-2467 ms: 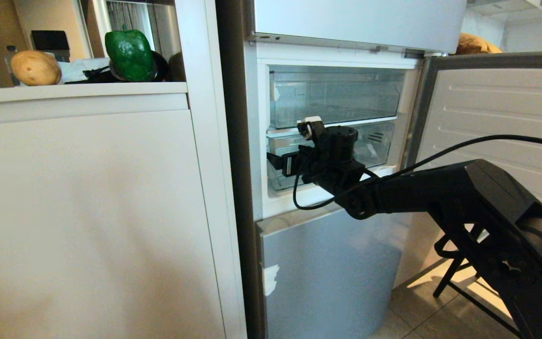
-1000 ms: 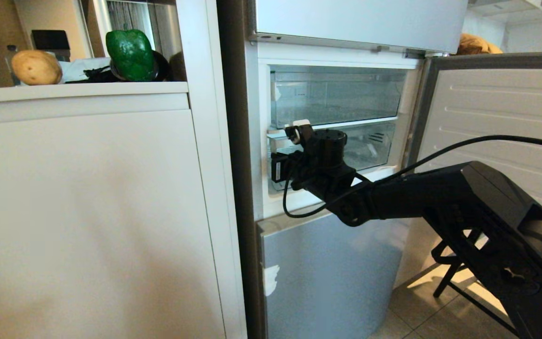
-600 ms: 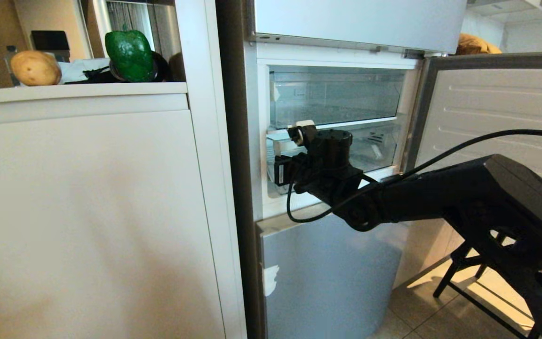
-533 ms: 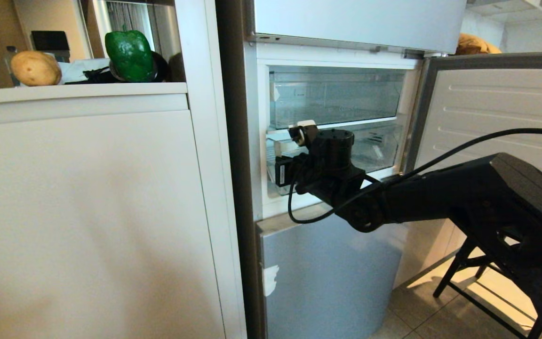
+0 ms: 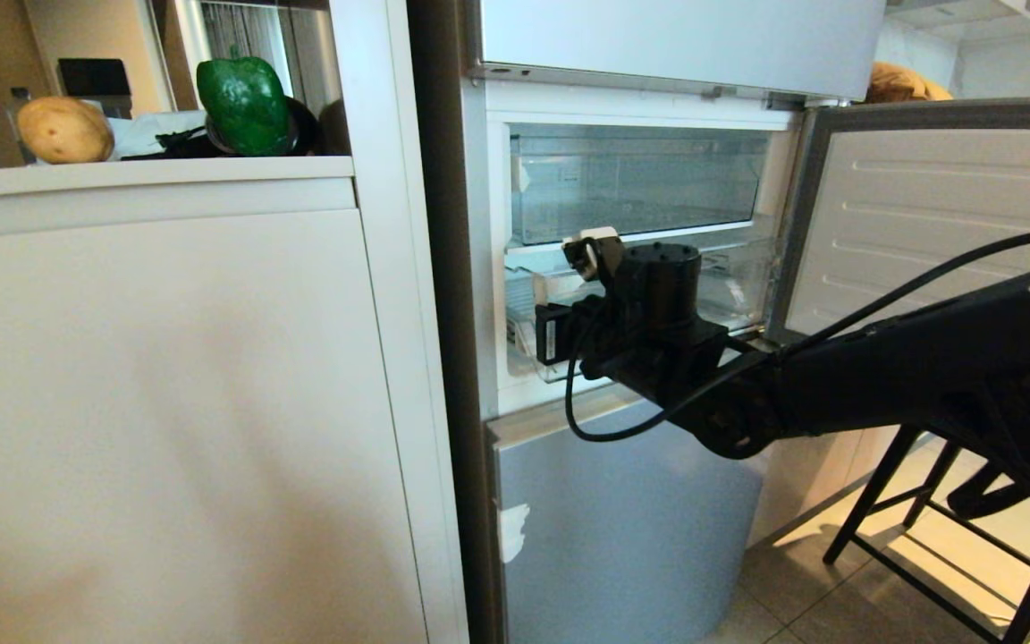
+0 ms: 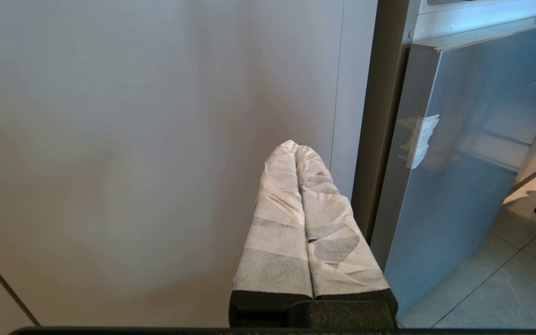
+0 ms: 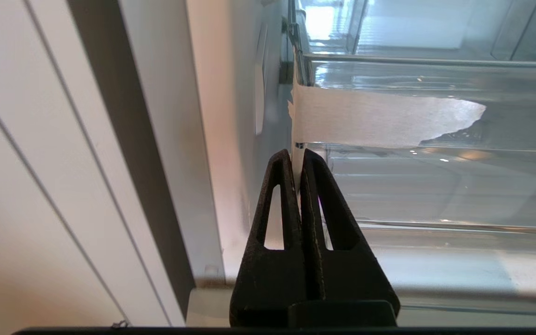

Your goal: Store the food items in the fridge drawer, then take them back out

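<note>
Clear glossy plastic fridge drawer (image 5: 730, 286); glossy bell pepper (image 5: 244, 93); matt potato (image 5: 64, 130)

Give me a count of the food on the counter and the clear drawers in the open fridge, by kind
Potato: 1
Green bell pepper: 1
Clear fridge drawers: 2, the upper drawer and the lower drawer
Total: 4

A tall white cabinet (image 5: 166, 402) stands left of the fridge, whose open door (image 5: 944, 206) swings right (ribbed inner face showing). The grey lower fridge door (image 5: 622, 528) is shut, with a white scrap stuck near its edge. A black stool (image 5: 953, 528) stands on the tiled floor (image 5: 801, 590)
</note>
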Tool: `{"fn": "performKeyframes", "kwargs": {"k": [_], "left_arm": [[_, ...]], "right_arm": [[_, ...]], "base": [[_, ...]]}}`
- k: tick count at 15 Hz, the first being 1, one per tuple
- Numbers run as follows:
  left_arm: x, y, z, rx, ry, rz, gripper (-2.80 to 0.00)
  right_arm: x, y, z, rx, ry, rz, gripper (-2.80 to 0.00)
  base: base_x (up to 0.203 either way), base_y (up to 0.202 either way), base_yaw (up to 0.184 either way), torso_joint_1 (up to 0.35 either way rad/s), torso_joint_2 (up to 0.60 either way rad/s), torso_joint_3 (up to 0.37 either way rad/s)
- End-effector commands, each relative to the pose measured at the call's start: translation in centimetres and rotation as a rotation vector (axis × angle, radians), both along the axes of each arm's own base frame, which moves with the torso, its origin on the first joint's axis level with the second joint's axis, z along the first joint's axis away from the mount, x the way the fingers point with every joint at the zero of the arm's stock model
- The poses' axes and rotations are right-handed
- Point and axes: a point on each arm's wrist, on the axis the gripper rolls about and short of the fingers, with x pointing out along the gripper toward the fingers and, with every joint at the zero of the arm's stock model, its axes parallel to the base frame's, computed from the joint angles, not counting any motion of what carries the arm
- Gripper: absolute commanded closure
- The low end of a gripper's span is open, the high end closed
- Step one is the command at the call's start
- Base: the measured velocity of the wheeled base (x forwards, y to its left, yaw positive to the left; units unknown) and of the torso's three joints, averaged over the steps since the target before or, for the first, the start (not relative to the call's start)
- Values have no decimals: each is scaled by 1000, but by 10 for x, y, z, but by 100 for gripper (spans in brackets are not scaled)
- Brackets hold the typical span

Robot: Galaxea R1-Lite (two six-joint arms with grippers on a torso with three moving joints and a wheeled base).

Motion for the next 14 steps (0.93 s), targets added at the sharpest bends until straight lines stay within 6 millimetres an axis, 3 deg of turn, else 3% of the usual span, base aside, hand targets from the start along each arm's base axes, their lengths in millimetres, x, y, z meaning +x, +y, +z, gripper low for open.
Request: {"fn": "performKeyframes", "kwargs": {"k": [1, 7, 14], "left_arm": [[1, 0, -3, 0, 10, 0, 0], [1, 0, -3, 0, 10, 0, 0], [1, 0, -3, 0, 10, 0, 0]], "right_arm": [[-14, 0, 11, 11, -13, 14, 0], [-47, -2, 18, -7, 5, 20, 0], [-56, -10, 23, -4, 8, -4, 0]], "base": [[0, 0, 0, 0, 0, 0], [0, 0, 0, 0, 0, 0], [0, 0, 0, 0, 0, 0]]}}
